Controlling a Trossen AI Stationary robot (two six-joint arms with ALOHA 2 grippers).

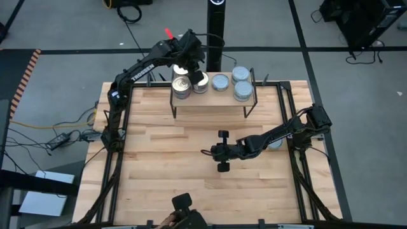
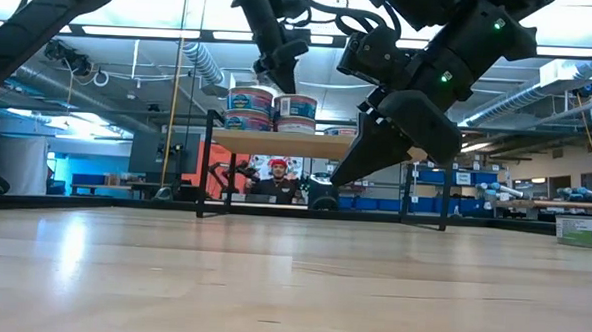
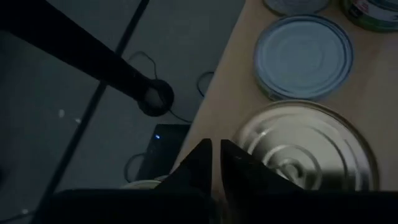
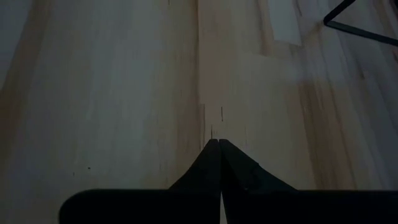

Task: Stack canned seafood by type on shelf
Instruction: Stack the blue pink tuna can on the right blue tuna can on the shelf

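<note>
While the left gripper (image 1: 194, 71) reaches over the shelf's (image 1: 213, 102) left end, jaws barely parted above a gold-topped tin (image 3: 308, 146), the right gripper (image 1: 222, 152) hovers mid-tabletop, jaws closed. Tins (image 1: 241, 90) line the shelf's far edge.

Shelf (image 1: 213, 97) light wood, black legs. Tins (image 1: 241, 75): blue-grey tops; others (image 1: 182, 83) pale gold. Arms dark.

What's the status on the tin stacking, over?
Left pincer over shelf end, slightly parted, empty, above gold-top tins. Right pincer shut, empty, over bare table. Blue-grey tins on shelf's other end. Nothing in the way.
</note>
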